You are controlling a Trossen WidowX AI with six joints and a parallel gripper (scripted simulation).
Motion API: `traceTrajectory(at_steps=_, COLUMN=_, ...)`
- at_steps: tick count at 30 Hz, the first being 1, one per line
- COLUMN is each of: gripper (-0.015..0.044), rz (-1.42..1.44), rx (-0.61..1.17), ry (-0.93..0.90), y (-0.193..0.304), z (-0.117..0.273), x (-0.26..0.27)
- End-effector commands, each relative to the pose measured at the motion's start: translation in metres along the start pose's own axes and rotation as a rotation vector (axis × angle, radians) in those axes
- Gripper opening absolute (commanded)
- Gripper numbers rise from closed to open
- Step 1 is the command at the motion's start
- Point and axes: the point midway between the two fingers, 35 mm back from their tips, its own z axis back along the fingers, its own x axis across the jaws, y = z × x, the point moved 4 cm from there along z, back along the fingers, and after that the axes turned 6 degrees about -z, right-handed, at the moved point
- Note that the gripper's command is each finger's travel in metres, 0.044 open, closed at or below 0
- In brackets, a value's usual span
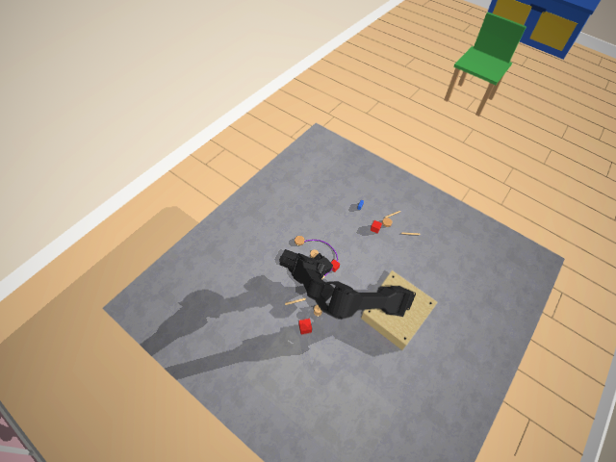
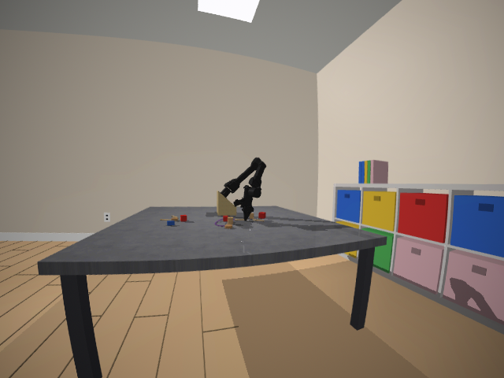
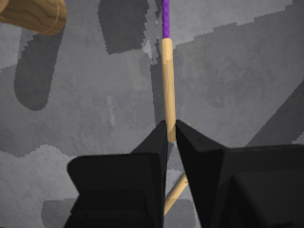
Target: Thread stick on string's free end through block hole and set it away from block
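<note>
My gripper (image 3: 170,124) (image 2: 246,220) is shut on the end of the stick (image 3: 168,81), low over the table. The purple string (image 3: 165,19) (image 1: 314,240) runs from the stick's far end and curves round to the round wooden button (image 1: 298,240) (image 2: 228,227). A small upright wooden piece (image 1: 314,253) (image 2: 230,221) (image 3: 38,16), probably the block, stands near the button, up and left of the stick in the wrist view. Its hole cannot be made out. The stick lies clear of it. The arm hides most of the stick in the top view.
A loose stick (image 1: 295,301) (image 3: 176,194), a wooden piece (image 1: 317,310) and a red cube (image 1: 304,325) lie nearby. Another red cube (image 1: 335,265) is beside the string. Farther off are a third red cube (image 1: 375,226), a blue piece (image 1: 360,204) and the arm's wooden base (image 1: 420,318).
</note>
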Motion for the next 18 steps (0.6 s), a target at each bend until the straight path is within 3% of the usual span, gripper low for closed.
traceTrajectory(at_steps=1, gripper=0.0000, rz=0.004, rx=-0.001, ry=0.005, y=0.001, z=-0.002, x=-0.002)
traceTrajectory(at_steps=5, gripper=0.0000, rz=0.004, rx=-0.001, ry=0.005, y=0.001, z=-0.002, x=-0.002)
traceTrajectory(at_steps=12, gripper=0.0184, rz=0.000, rx=0.000, ry=0.000, y=0.000, z=0.002, x=0.000)
traceTrajectory(at_steps=13, gripper=0.0210, rz=0.000, rx=-0.001, ry=-0.001, y=-0.001, z=0.010, x=0.002)
traceTrajectory(at_steps=18, gripper=0.0210, rz=0.002, rx=-0.004, ry=-0.008, y=-0.008, z=0.077, x=0.003)
